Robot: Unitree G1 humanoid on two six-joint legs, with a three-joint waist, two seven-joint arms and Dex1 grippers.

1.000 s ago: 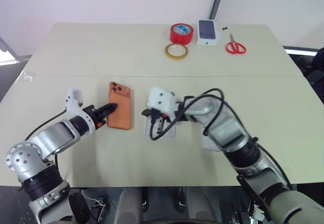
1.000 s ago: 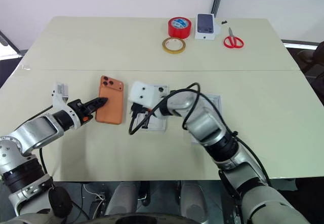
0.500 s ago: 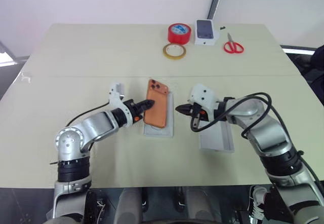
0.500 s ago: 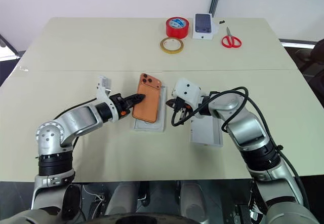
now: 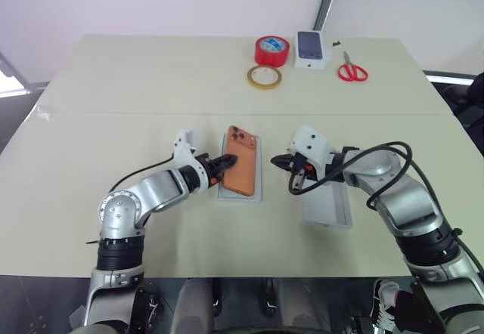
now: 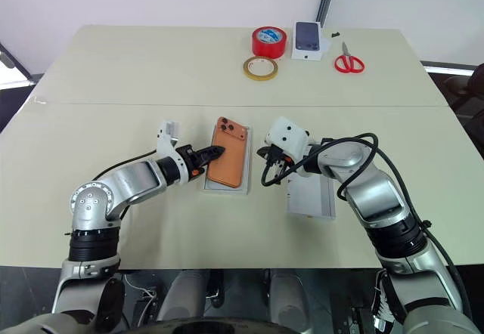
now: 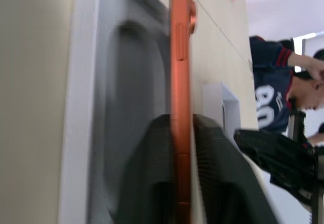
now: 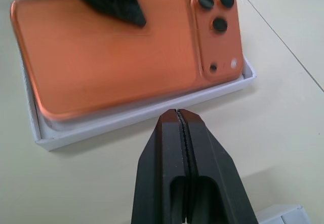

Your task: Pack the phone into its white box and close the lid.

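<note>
Pale beige table point(image 5: 151, 85) against a white wall, a seam running across its middle.

Head views: at the far edge a red tape roll point(image 5: 271, 50), a thinner yellowish tape ring point(image 5: 263, 76), a small white box printed with a dark phone point(image 5: 311, 48) and red-handled scissors point(image 5: 351, 70). Near the middle, the white box point(image 5: 256, 190) lying flat, with the phone point(image 5: 241, 170) over it, back up, camera block toward the far end, tilted with its left long edge raised. Left gripper point(image 5: 221, 162) reaching in from the left, fingers pinching that raised edge. Right gripper point(image 5: 277, 160) just right of the box, tips pressed together, holding nothing, apart from the phone. Under the right forearm, a white lid point(image 5: 327, 207) lying on the table, near the box.

Left wrist view: phone point(image 7: 179, 82) edge-on between the two black fingers point(image 7: 152, 183), one on each face; box interior point(image 7: 126, 107) to one side of it. Beyond, a person in a dark numbered shirt point(image 7: 271, 102).

Right wrist view: own fingers point(image 8: 167, 148) closed flat against each other, pointing at the box wall point(image 8: 131, 115); phone point(image 8: 116, 51) slanted over the tray, the other gripper's dark fingertip point(image 8: 121, 6) on its back.
</note>
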